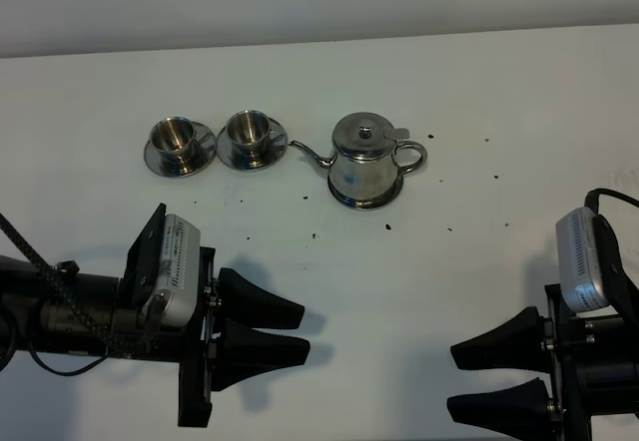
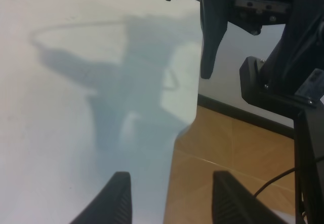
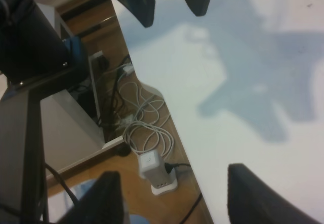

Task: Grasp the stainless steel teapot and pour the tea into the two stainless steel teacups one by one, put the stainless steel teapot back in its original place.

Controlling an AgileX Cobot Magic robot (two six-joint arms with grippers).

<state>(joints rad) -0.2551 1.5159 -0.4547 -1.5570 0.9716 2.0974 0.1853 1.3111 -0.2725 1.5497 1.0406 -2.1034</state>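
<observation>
Exterior high view, widest thing first: white table (image 1: 499, 92) across the whole frame, scattered with dark specks (image 1: 386, 226). At the near edge, left gripper (image 1: 303, 331) and right gripper (image 1: 453, 381), both black-fingered, jaws spread, holding nothing, well apart from the steelware. Same seen from the left wrist (image 2: 172, 193) and the right wrist (image 3: 177, 193): fingers parted over bare tabletop and the table's edge.

Toward the far side, right of the cups, stainless steel teapot (image 1: 364, 162): squat, mirror-bright, upright on a round rimmed coaster (image 1: 344, 199). Knobbed lid (image 1: 365, 133) closed; loop handle (image 1: 414, 157) to the right; thin curved spout (image 1: 305, 149) reaching left toward the nearer saucer.

Left of it, side by side, two small shiny teacups (image 1: 174, 137) (image 1: 248, 130), upright, each on its own round saucer (image 1: 160, 165) (image 1: 232, 162), saucer rims nearly touching.
</observation>
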